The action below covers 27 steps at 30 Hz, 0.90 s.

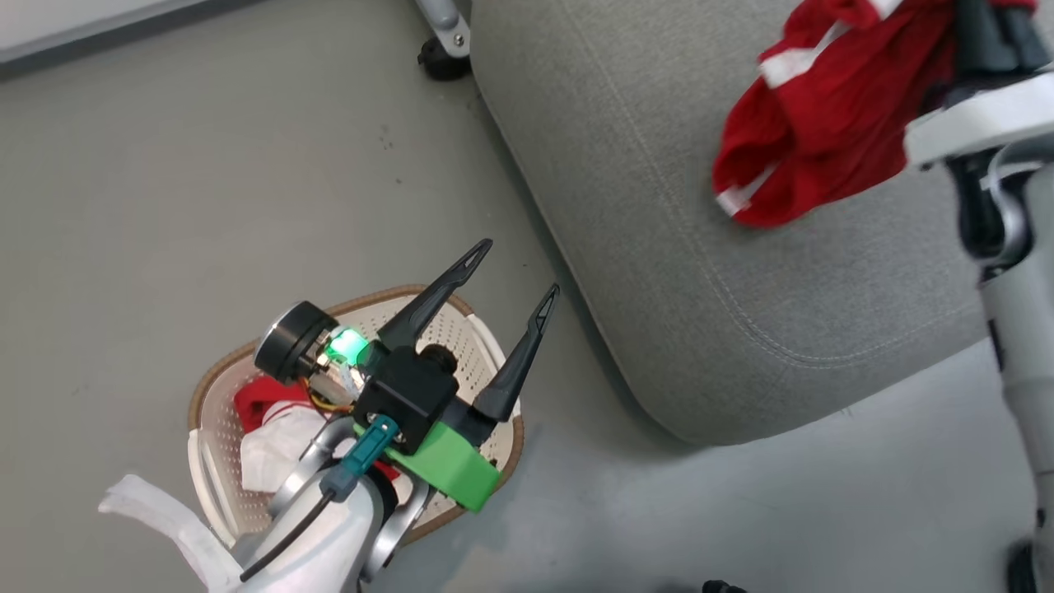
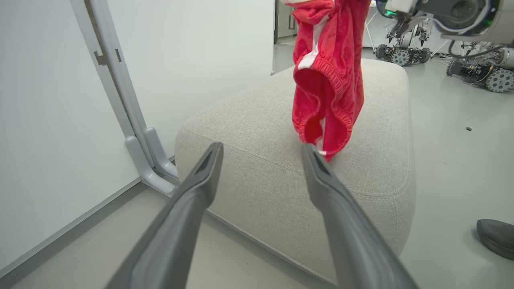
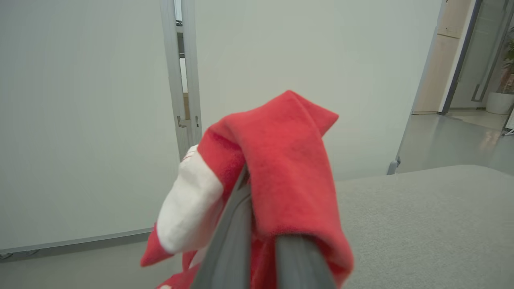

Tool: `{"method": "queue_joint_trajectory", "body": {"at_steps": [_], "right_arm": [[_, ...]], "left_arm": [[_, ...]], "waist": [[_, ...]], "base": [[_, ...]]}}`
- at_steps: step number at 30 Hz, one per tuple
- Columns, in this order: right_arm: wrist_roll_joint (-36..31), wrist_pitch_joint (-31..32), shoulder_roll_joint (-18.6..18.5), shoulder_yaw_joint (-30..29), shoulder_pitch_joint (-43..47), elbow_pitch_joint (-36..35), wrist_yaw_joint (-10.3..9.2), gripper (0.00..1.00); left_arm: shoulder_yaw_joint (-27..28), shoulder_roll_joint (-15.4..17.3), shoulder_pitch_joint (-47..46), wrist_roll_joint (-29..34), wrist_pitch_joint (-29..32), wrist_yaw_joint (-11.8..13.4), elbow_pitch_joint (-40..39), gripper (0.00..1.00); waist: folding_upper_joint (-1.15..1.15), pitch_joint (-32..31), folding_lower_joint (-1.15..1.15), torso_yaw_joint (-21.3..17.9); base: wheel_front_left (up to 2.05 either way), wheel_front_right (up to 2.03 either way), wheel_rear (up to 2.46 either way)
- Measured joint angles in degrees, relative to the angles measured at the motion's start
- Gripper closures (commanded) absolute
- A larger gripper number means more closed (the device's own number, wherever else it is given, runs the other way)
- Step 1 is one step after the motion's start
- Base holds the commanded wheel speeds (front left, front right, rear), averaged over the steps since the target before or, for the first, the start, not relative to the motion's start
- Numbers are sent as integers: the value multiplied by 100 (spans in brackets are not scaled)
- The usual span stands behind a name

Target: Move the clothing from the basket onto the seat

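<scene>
One red garment point(image 1: 811, 107) hangs lengthwise from the right gripper point(image 3: 261, 224), clamped on it, directly over the seat point(image 1: 659, 206), perhaps touching; left gripper point(image 1: 520, 265) spread wide above the basket point(image 1: 465, 329).

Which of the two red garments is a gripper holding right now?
The garment hanging over the seat, pinched in the right gripper; the other garment lies in the basket beneath the open left gripper.

Bare floor point(image 1: 206, 165) lies between basket point(image 1: 465, 333) and seat point(image 1: 659, 247); the hanging red garment point(image 1: 823, 115) overhangs part of the seat.
</scene>
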Motion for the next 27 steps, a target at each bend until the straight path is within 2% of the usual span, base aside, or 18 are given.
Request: {"method": "queue_joint_trajectory", "body": {"at_steps": [5, 11, 13, 14, 15, 17, 18, 23, 27], "right_arm": [[-81, -4, -535, -521, -603, 167, 1, 100], [-118, -5, -806, -705, -966, 781, 1, 100], [-114, -4, -786, -714, -959, 1056, 1, 78], [-112, -4, -756, -731, -957, 1165, 1, 58], [-111, -4, -725, -760, -955, 1265, 1, 56], [-111, -4, -632, -879, -859, 1469, 1, 22], [-111, -4, -561, -972, -764, 1560, 1, 0], [-107, -4, -274, -1296, -250, 1699, 1, 0], [-129, -4, -36, -1555, 332, 1461, 1, 0]], "left_arm": [[-59, -41, -341, 110, -92, -25, -1, 0], [-74, -71, -594, 163, -212, -26, 8, 0], [-78, -80, -630, 165, -256, -22, 30, 0], [-84, -85, -649, 165, -272, -22, 41, 0], [-93, -89, -665, 168, -310, -22, 47, 0], [-109, -91, -679, 171, -337, -21, 112, 0], [-118, -94, -682, 171, -346, -20, 140, 0], [-170, -115, -688, 169, -413, 0, 247, 0], [-157, -113, -682, 158, -446, 65, 321, 0]], "waist": [[0, 358, 0, 354], [0, 816, 0, 735], [0, 956, 0, 849], [0, 1029, 0, 907], [0, 1098, 0, 962], [0, 1219, 0, 1070], [0, 1267, 0, 1119], [0, 1379, 0, 1290], [0, 1294, 0, 1293]], "base": [[0, 0, 0], [0, 0, 0], [0, 0, 0], [0, 0, 0], [0, 0, 0], [0, 0, 0], [0, 0, 0], [0, 0, 0], [0, 0, 0]]}}
